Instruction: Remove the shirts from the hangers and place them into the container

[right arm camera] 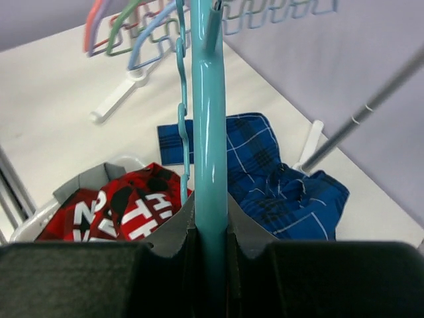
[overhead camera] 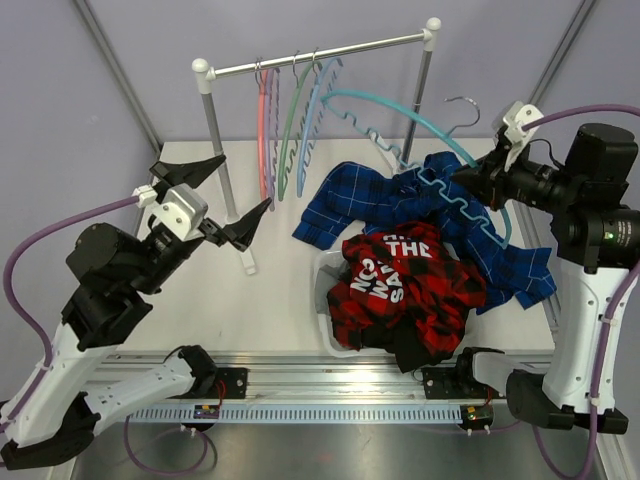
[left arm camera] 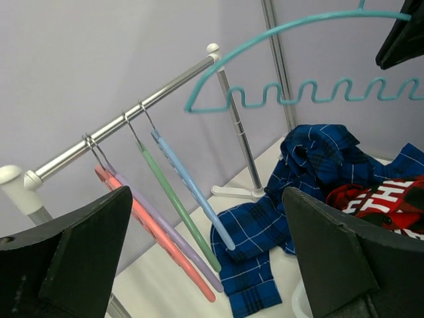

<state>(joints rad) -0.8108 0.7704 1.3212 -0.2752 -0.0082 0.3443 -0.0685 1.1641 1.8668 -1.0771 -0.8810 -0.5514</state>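
I saw the red-and-black plaid shirt (overhead camera: 405,285) heaped in the white basket (overhead camera: 325,292), lettering up, over a dark shirt (overhead camera: 420,350). The blue plaid shirt (overhead camera: 350,200) sprawled half out, onto the counter (overhead camera: 260,290) toward 11 and 3 o'clock. Pink (overhead camera: 263,130), purple (overhead camera: 272,140), green (overhead camera: 288,140) and blue hangers (overhead camera: 310,130) hung bare on the rail (overhead camera: 330,52) at 11 o'clock. The teal hanger (right arm camera: 209,132) was bare, clamped in the jaws of the right gripper (overhead camera: 475,178).

teal hanger (right arm camera: 209,132) in hand (right arm camera: 209,230), red shirt (right arm camera: 126,207) below

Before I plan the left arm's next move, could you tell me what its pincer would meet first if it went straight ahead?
Most likely the left pincer would meet the green hanger or blue hanger hanging on the rail; depth is unclear.
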